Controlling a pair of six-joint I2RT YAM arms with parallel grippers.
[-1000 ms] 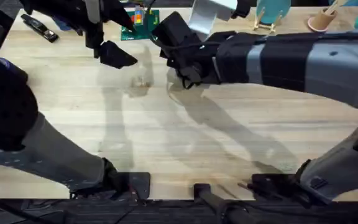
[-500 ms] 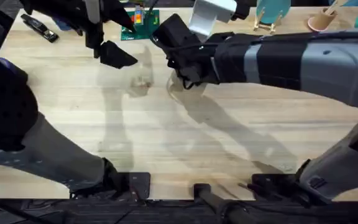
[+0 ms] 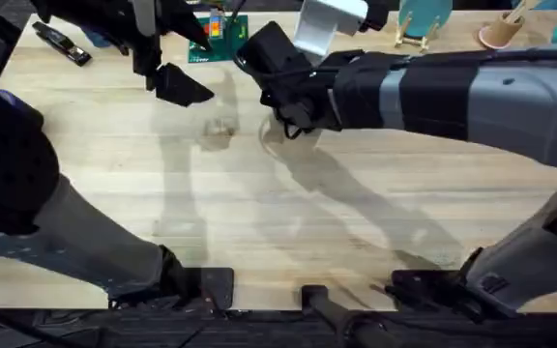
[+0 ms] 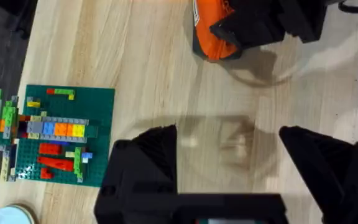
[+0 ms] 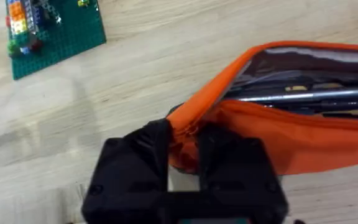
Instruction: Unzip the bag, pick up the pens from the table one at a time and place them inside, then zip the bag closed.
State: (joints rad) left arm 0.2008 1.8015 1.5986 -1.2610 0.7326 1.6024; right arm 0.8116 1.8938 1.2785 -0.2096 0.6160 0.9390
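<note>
The orange bag (image 5: pixel 278 140) lies on the table (image 3: pixel 259 222) with its zipper open along the top. Inside its mouth lie the pens (image 5: pixel 303 96), side by side. My right gripper (image 5: pixel 182 134) is shut on the bag's end, orange fabric pinched between its black fingers. In the overhead view the right gripper (image 3: pixel 283 111) sits at the far middle, with the arm covering the bag. My left gripper (image 4: pixel 229 149) hangs open above bare wood a short way from the bag (image 4: pixel 213 34), nothing between its fingers. The left gripper (image 3: pixel 177 85) is left of the right one.
A green brick plate (image 3: pixel 216 39) with coloured bricks sits at the far edge, close to both grippers. A black stapler (image 3: pixel 61 43) lies at the far left. A pink cup (image 3: pixel 501 34) and a teal stand (image 3: pixel 422 21) stand at the far right.
My right gripper has come down slightly and closed on the bag's end. The left arm has stayed in place.
</note>
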